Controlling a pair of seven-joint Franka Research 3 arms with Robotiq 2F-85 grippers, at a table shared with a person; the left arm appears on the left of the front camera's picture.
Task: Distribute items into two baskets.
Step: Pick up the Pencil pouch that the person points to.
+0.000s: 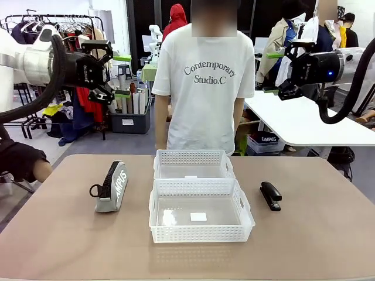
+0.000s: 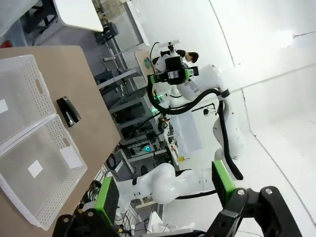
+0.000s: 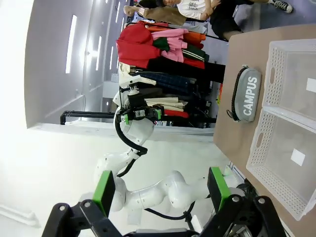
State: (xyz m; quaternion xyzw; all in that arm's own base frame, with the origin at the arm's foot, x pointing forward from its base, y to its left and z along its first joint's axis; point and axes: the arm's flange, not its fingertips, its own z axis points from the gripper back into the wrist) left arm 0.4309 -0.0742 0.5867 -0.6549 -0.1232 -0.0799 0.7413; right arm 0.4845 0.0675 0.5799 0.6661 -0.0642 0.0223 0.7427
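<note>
Nothing sorted yet: start of the job, arms up.
Grey pouch (image 1: pixel 111 187) lies toward the table's (image 1: pixel 316 246) left edge, stapler (image 1: pixel 270 195) toward its right. Near basket (image 1: pixel 199 233) sits mid-table by the front edge, far basket (image 1: pixel 193 157) touching behind it. Left gripper (image 1: pixel 108 71) and right gripper (image 1: pixel 290 69) hang high, jaws released, empty. Next, likely: each descends on its nearest item.

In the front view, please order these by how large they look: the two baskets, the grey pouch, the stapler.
Largest to smallest:
1. near basket
2. far basket
3. grey pouch
4. stapler
The far basket sits farther from the camera, so ranks 1 and 2 are unsure.
</note>
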